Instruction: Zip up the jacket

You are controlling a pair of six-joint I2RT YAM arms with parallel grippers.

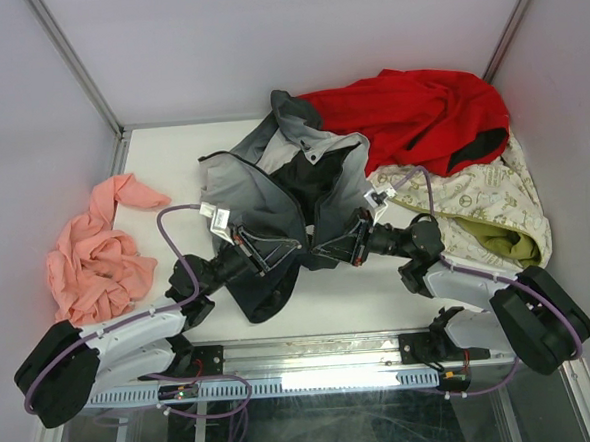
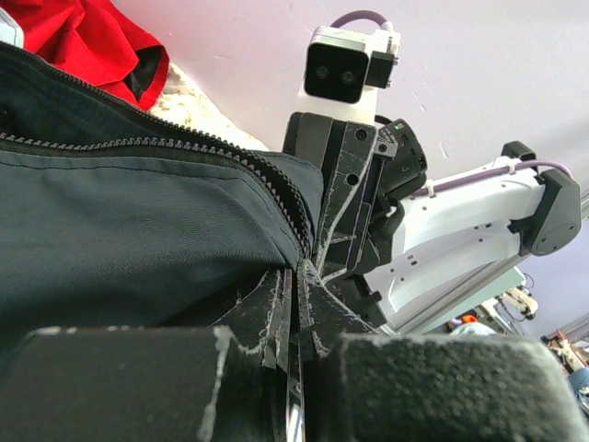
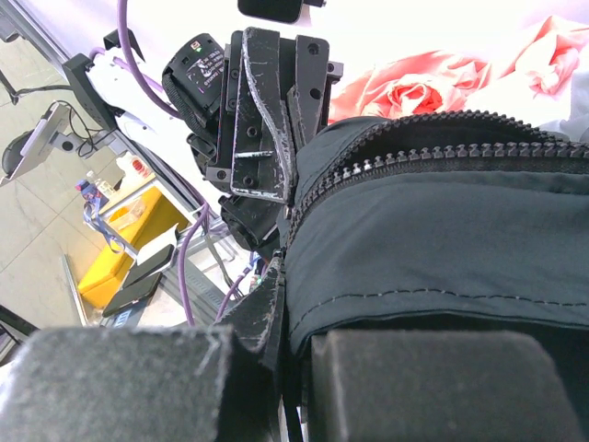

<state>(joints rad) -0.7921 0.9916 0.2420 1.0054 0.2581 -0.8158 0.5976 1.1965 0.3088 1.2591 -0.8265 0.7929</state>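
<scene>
Jacket (image 1: pixel 273 187) spread at middle of tabletop (image 1: pixel 161 164), collar toward far wall, front unzipped. Left fingers (image 1: pixel 262 248) pinched tight on lower zipper edge; right fingers (image 1: pixel 344 240) clamped on opposite edge. Red garment (image 1: pixel 419 113) touching far side.

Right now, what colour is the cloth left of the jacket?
The cloth is salmon pink; top view shows it best.

We find the left arm (image 1: pixel 131 331) and right arm (image 1: pixel 480 290) reaching from the bottom corners of the top view toward its centre, forearms low and angled inward. The left gripper (image 1: pixel 289 247) and right gripper (image 1: pixel 327 247) point at each other, tips close together. In each wrist view the fingers (image 2: pixel 414 387) stand pressed together at the bottom edge, pinching jacket (image 1: pixel 273 187) fabric.
</scene>
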